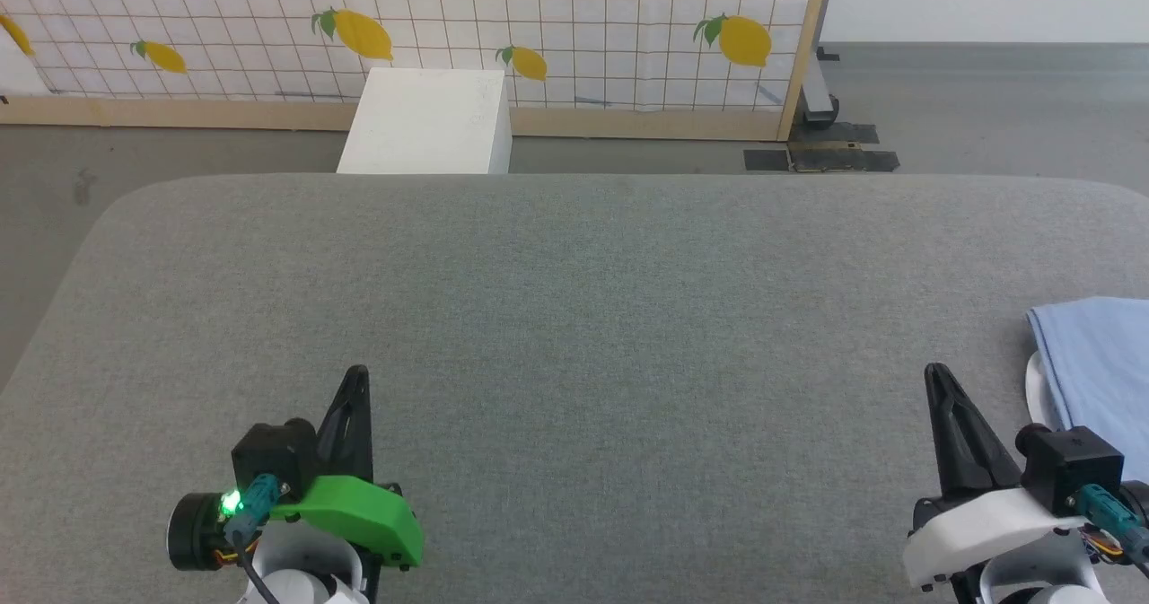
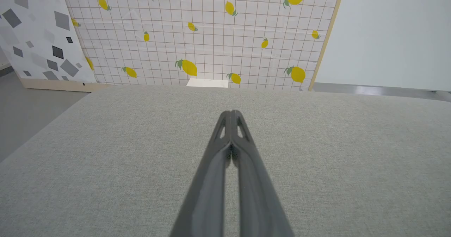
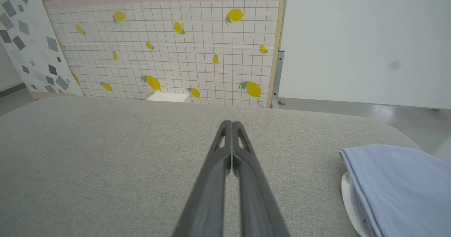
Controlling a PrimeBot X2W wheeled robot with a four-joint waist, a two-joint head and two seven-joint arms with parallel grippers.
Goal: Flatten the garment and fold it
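Left gripper (image 1: 357,372): closed, empty.
Right gripper (image 1: 934,371): closed, empty.
Shirt (image 1: 1100,362): just right of it.
Tip: open, then pinch shirt's edge.

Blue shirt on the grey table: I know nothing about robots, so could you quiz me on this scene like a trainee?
1. True or false: the shirt lies toward the robot's right end of the table.
2. The right fingers are: A) spread wide, B) shut on nothing, C) shut on the shirt.
3. What colour is the dish peeking from under the shirt's edge?
Key: 1 true; 2 B; 3 white.
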